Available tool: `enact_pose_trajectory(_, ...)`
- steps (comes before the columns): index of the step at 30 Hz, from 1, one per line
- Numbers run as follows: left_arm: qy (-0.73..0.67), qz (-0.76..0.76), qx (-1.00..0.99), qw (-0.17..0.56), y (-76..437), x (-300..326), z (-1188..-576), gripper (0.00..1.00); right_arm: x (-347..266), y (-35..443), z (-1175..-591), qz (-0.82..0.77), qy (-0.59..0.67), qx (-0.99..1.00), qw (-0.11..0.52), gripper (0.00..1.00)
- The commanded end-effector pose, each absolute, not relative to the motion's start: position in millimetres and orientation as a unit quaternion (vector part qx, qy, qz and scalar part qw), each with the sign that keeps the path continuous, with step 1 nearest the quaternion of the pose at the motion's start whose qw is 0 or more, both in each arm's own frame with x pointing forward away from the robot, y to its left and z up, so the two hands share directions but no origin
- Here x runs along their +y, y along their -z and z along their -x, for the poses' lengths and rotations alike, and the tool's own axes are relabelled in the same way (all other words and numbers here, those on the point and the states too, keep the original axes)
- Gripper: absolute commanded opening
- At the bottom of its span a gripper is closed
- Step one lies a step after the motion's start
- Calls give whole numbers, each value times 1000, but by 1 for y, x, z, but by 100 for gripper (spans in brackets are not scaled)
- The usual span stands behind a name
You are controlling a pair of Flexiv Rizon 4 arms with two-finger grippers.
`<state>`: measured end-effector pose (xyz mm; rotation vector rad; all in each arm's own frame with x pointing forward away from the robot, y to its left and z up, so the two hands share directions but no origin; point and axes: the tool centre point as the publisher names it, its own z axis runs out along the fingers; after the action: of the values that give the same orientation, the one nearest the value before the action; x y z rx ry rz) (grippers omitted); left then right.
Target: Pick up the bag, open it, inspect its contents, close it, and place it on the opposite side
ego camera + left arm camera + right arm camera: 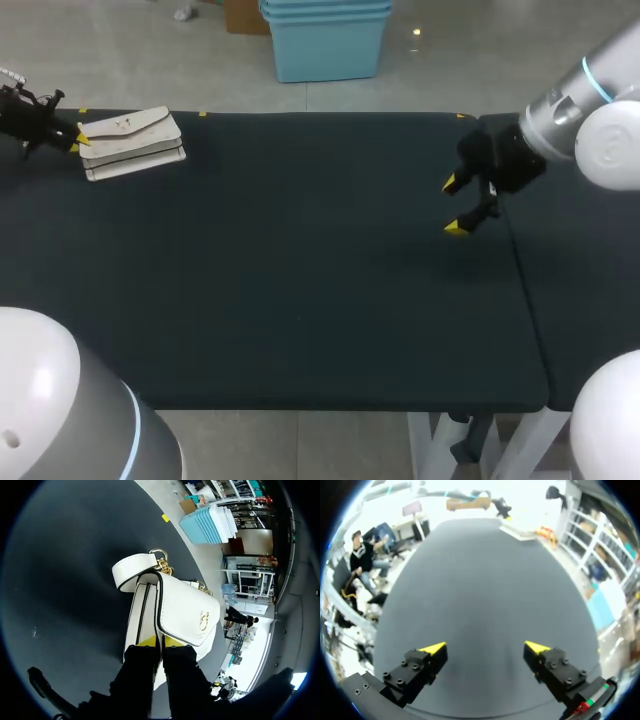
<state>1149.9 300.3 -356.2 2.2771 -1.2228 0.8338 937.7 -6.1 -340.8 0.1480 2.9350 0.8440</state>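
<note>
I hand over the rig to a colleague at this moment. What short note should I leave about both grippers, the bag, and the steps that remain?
Left gripper: shut on one end of the bag, at the far left corner of the table.
Right gripper: open and empty, over the table's right side.
The bag appears to lie on the table, its flap closed.
Done: the grasp only.
Left: lift, open, inspect, close, place on the right side.
</note>
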Motion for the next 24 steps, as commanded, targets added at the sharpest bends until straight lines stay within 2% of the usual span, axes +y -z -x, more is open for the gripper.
enact_pose_trajectory(1,-290,-809,-455,234,356,302,-1147,0,-6,341,-937,-48,-277,959,42,100)
enact_pose_trajectory(24,-265,-723,-573,279,348,217,-1092,0,-6,341,-937,-48,-277,959,42,100)
